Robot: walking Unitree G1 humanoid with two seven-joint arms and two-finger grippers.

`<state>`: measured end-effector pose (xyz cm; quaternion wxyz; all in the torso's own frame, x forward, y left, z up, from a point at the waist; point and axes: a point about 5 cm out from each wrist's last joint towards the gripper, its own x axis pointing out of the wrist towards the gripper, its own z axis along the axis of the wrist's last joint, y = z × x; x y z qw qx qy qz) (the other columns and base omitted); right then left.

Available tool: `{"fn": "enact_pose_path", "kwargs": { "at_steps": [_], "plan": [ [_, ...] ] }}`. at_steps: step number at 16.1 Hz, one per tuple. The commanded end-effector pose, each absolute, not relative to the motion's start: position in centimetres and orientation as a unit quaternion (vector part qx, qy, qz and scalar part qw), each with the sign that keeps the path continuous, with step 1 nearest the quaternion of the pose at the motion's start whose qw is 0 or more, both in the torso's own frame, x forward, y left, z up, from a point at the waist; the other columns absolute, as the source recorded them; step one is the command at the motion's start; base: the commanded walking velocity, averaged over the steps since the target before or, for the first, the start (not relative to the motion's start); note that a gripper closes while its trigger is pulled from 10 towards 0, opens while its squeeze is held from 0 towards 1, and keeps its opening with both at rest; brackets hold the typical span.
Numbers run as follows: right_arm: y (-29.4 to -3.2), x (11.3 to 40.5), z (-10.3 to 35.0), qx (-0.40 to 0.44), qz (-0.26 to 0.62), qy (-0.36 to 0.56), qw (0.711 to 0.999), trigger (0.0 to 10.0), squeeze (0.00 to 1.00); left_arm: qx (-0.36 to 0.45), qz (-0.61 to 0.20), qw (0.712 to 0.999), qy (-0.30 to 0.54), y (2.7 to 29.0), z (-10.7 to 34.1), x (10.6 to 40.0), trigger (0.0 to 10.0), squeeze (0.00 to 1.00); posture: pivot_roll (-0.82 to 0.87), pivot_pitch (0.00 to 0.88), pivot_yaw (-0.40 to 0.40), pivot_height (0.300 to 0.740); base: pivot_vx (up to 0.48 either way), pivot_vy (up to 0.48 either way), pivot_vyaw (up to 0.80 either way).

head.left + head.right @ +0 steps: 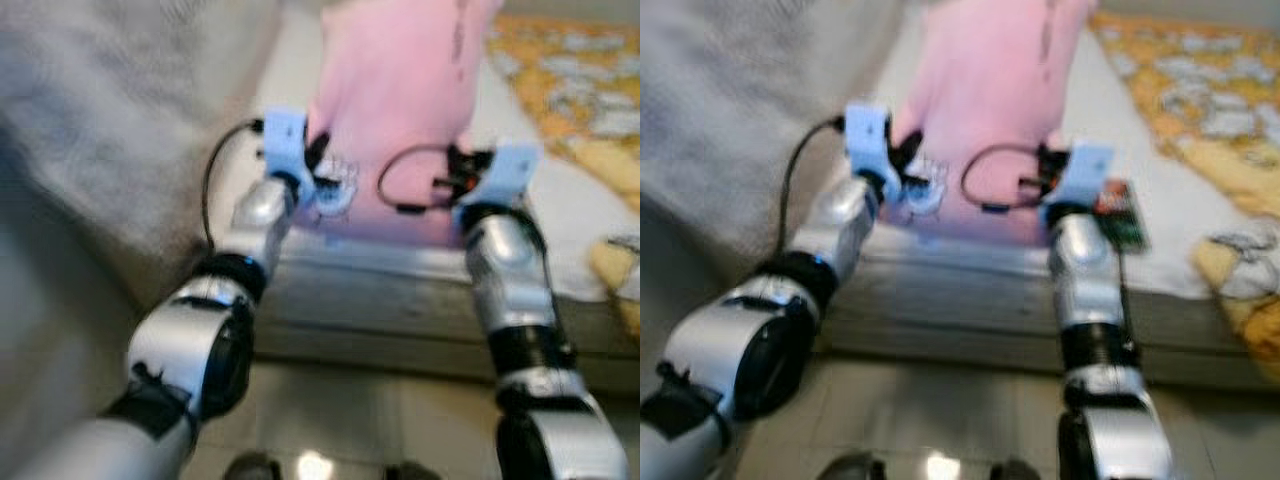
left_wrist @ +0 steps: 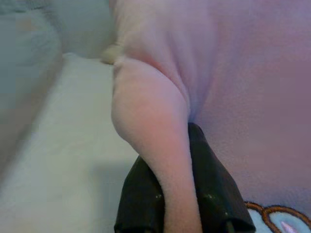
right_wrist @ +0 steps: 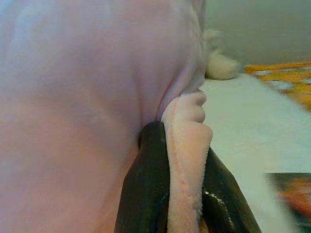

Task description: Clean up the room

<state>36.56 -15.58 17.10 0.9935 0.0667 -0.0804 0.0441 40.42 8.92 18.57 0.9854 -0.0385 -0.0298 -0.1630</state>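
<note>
Both grippers pinch the soft pink fleece pillow (image 1: 395, 110) at its near edge over the white-sheeted bed (image 1: 560, 215).
Your left gripper (image 2: 176, 213) is closed on a fold at the pillow's left corner, your right gripper (image 3: 185, 208) on the right corner, equally near. From them the pillow runs away up the bed, long axis pointing forward. You have both arms stretched forward, level, over the bed's near edge; an orange patterned quilt (image 1: 580, 90) lies right of the pillow.

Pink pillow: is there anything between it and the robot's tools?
No, nothing visible. The left tool and the right tool each already pinch a fold of the pink pillow over the bed.
</note>
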Motion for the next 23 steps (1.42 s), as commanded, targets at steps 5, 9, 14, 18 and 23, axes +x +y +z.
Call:
{"fn": "enact_pose_path", "kwargs": {
  "at_steps": [5,9,14,18,23],
  "plan": [
    [-16.7,36.4,17.3,0.050,0.027,-0.092,0.994,10.0,0.00,-0.024,-0.150,0.987,-0.051,9.0,19.3,40.5,10.0,0.00,0.01,0.000,0.004,0.736,0.271,0.000,0.00],
    [-16.6,36.4,17.1,0.052,0.029,-0.092,0.994,10.0,0.00,-0.007,-0.149,0.987,-0.055,8.8,19.3,40.5,10.0,0.00,0.01,0.000,0.004,0.736,0.472,0.000,0.00],
    [-16.5,36.3,16.8,0.053,0.030,-0.088,0.994,10.0,0.00,0.000,-0.149,0.987,-0.054,8.7,19.2,40.4,10.0,0.00,0.01,0.000,0.005,0.736,0.472,0.000,0.00],
    [-16.4,36.3,16.6,0.053,0.030,-0.086,0.994,10.0,0.00,0.002,-0.147,0.988,-0.052,8.7,19.2,40.4,10.0,0.00,0.02,0.000,0.005,0.736,0.474,0.000,0.00],
    [-16.2,36.6,16.5,0.052,0.041,-0.076,0.995,10.0,0.00,0.004,-0.141,0.989,-0.052,8.4,19.6,40.6,10.0,0.00,0.03,0.000,-0.001,0.736,0.471,0.000,0.00]
  ]
}}
